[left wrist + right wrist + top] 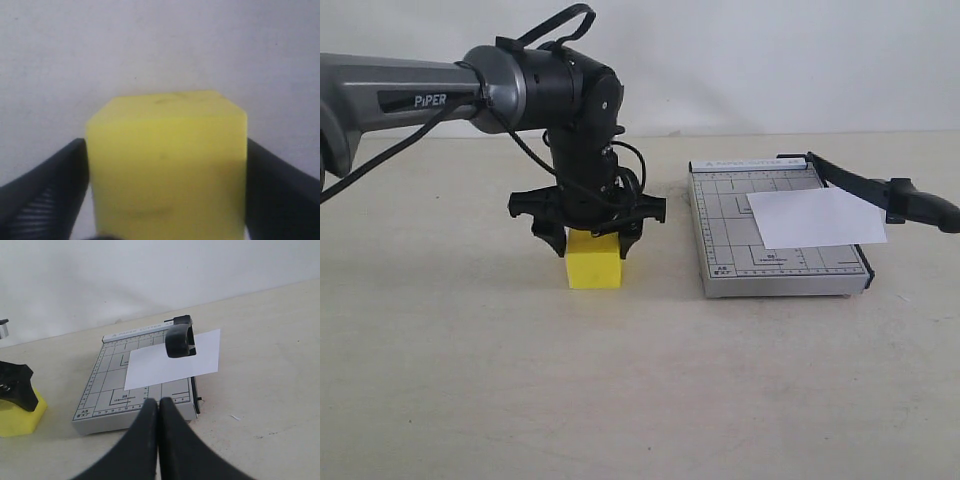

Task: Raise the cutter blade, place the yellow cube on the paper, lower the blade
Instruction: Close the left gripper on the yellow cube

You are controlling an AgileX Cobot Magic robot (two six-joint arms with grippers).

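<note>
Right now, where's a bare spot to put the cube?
Bare table lies between the yellow cube and the cutter base, and all across the near side. The paper is bare too. It's open around the left pincer.

A robotics lab bench: plain beige tabletop [470, 400] across the lower frame, blank white wall [770, 60] along the top, a grey robot arm [400, 95] lettered PiPER at upper left.

Yellow cube [593, 264]: showing plain bright yellow.
Paper [817, 217]: showing plain white.
Cutter blade [880, 187]: showing black.
Cutter base [728, 222]: showing light grey, carrying a dark printed grid.
Left gripper [591, 248], right gripper [159, 407]: both showing black.
Arm [410, 98]: showing grey and black, bearing white lettering.
Table [470, 380]: showing pale beige.
</note>
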